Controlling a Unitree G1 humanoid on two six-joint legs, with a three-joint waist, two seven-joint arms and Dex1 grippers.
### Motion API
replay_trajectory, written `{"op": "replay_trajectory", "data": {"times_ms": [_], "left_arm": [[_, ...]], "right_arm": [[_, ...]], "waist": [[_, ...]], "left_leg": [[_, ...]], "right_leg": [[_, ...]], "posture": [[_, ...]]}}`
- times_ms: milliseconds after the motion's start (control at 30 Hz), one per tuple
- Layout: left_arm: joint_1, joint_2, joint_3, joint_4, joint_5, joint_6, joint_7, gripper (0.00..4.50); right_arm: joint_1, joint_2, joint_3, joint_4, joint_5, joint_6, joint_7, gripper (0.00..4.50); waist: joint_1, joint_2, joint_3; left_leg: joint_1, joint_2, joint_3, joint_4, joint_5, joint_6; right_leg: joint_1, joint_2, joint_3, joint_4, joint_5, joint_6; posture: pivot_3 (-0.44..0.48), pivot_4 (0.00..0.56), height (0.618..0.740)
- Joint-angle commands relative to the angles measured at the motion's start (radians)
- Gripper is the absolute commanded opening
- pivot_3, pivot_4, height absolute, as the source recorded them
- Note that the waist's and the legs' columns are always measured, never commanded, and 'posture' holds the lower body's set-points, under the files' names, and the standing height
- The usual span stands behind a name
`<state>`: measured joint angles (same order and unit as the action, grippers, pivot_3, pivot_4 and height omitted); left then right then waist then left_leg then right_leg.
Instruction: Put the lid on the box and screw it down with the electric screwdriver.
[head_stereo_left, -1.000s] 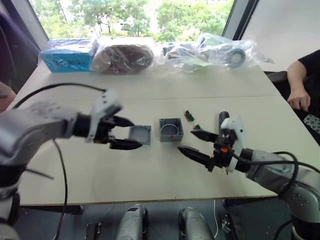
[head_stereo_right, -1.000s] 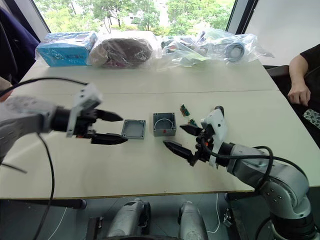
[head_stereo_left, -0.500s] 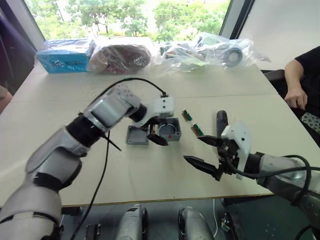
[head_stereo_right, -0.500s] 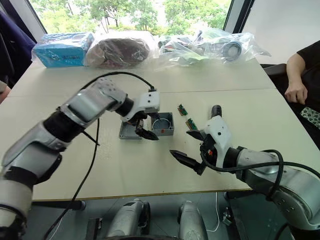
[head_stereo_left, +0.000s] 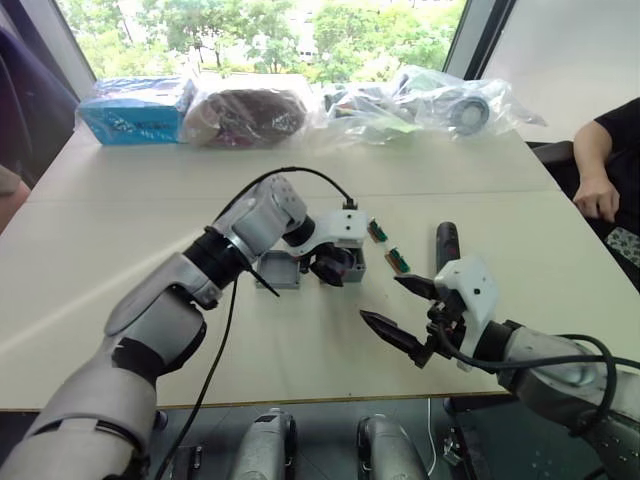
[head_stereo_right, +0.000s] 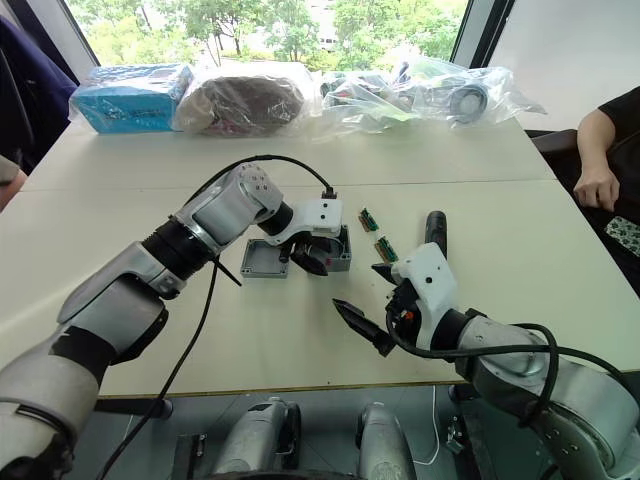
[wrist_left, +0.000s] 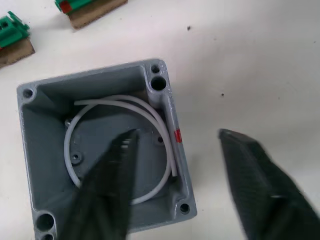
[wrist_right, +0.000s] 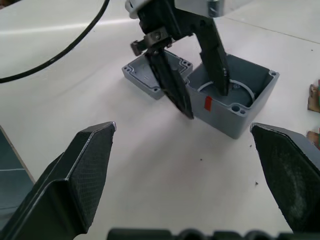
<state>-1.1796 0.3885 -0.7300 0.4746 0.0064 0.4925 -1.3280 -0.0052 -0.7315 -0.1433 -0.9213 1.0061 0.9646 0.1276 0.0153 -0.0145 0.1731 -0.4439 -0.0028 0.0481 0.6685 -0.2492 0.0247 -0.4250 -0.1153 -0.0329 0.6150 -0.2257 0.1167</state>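
The desk (head_stereo_left: 120, 230) carries the work at its middle. The left gripper (wrist_left: 175, 165) hangs over the box (head_stereo_left: 342, 262) with its jaws spread, 1 finger inside the box and 1 outside its wall. The right gripper (head_stereo_left: 398, 312), at the box's 5 o'clock, has its jaws spread wide and empty. The screwdriver (head_stereo_left: 445, 244) lies at the box's 3 o'clock. The lid (head_stereo_left: 279, 273) lies just beside the box at 9 o'clock. 2 green circuit pieces (head_stereo_left: 378, 231) lie between box and screwdriver.

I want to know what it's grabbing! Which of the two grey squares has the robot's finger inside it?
The deeper one, the box, with a white wire loop inside. The left gripper straddles its wall, one finger inside. The shallow lid beside it is untouched.
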Motion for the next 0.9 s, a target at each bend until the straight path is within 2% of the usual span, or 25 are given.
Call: {"op": "replay_trajectory", "data": {"times_ms": [33, 100, 133, 300, 433, 533, 600, 733, 867, 900], "left_arm": [[-0.011, -0.018, 0.027, 0.010, 0.035, -0.040, -0.017, 1.00], [-0.007, -0.021, 0.029, 0.018, 0.046, -0.049, -0.024, 0.22], [-0.006, -0.024, 0.032, 0.022, 0.051, -0.051, -0.027, 0.03], [-0.008, -0.039, 0.052, 0.046, 0.067, -0.084, -0.037, 0.03], [-0.017, -0.037, 0.076, 0.086, 0.057, -0.228, -0.099, 0.03], [-0.032, -0.033, 0.103, 0.124, 0.027, -0.340, -0.199, 0.03], [-0.028, 0.012, 0.061, 0.114, -0.035, -0.436, -0.267, 0.03], [-0.019, 0.055, 0.000, 0.105, -0.106, -0.529, -0.286, 0.03], [-0.001, 0.044, -0.011, 0.149, -0.054, -0.586, -0.286, 0.03], [0.001, 0.040, -0.008, 0.156, -0.052, -0.594, -0.286, 0.30]], "right_arm": [[0.007, 0.011, -0.018, -0.048, 0.015, -0.017, -0.034, 4.50], [0.008, 0.013, -0.016, -0.050, 0.018, -0.019, -0.044, 4.50], [0.011, 0.014, -0.016, -0.052, 0.020, -0.020, -0.047, 4.50], [0.031, 0.012, -0.018, -0.059, 0.024, -0.026, -0.059, 4.50], [0.048, -0.001, -0.030, -0.058, 0.030, -0.033, -0.054, 4.50], [0.058, -0.011, -0.038, -0.057, 0.031, -0.034, -0.049, 4.50], [0.065, -0.022, -0.041, -0.053, 0.021, -0.027, -0.049, 4.50], [0.074, -0.031, -0.046, -0.052, 0.023, -0.030, -0.052, 4.50], [0.083, -0.023, -0.038, -0.059, 0.023, -0.034, -0.063, 4.50], [0.084, -0.022, -0.037, -0.060, 0.023, -0.035, -0.065, 4.50]], "waist": [[0.000, 0.000, 0.000], [-0.001, 0.000, 0.000], [-0.001, 0.000, 0.000], [0.000, 0.000, 0.000], [0.000, 0.000, 0.000], [0.000, 0.000, 0.000], [-0.001, 0.000, 0.000], [-0.002, 0.000, 0.000], [0.004, 0.000, 0.000], [0.004, 0.000, 0.000]], "left_leg": [[0.000, 0.000, 0.000, 0.000, 0.000, 0.000], [0.000, 0.000, 0.000, 0.000, 0.000, 0.000], [0.000, 0.000, 0.000, 0.000, 0.000, 0.000], [0.000, 0.000, 0.000, 0.000, 0.000, 0.000], [0.000, 0.000, 0.000, 0.000, 0.000, 0.000], [0.000, 0.000, 0.000, 0.000, 0.000, 0.000], [0.000, 0.000, 0.000, 0.000, 0.000, 0.000], [0.001, 0.000, 0.000, 0.000, 0.000, 0.000], [0.000, 0.000, -0.001, 0.002, 0.000, 0.000], [0.000, 0.000, 0.000, 0.003, 0.000, 0.001]], "right_leg": [[0.000, 0.000, 0.000, 0.000, 0.000, 0.000], [0.000, 0.000, 0.000, 0.000, 0.000, 0.000], [0.000, 0.000, 0.000, 0.000, 0.000, 0.000], [0.000, 0.000, 0.000, 0.000, 0.000, 0.000], [0.000, 0.000, 0.000, 0.000, 0.000, 0.000], [0.000, 0.000, 0.000, 0.001, 0.000, 0.000], [0.000, 0.000, 0.000, 0.000, 0.000, 0.000], [0.000, 0.000, 0.000, 0.001, 0.000, 0.000], [0.001, 0.000, 0.000, 0.002, 0.000, 0.000], [0.001, 0.000, 0.000, 0.002, 0.000, 0.000]], "posture": [[0.000, 0.150, 0.740], [0.000, 0.150, 0.740], [0.000, 0.150, 0.740], [0.000, 0.150, 0.740], [0.000, 0.150, 0.740], [0.000, 0.150, 0.740], [0.000, 0.150, 0.740], [0.000, 0.150, 0.740], [0.000, 0.150, 0.740], [0.000, 0.150, 0.740]]}}
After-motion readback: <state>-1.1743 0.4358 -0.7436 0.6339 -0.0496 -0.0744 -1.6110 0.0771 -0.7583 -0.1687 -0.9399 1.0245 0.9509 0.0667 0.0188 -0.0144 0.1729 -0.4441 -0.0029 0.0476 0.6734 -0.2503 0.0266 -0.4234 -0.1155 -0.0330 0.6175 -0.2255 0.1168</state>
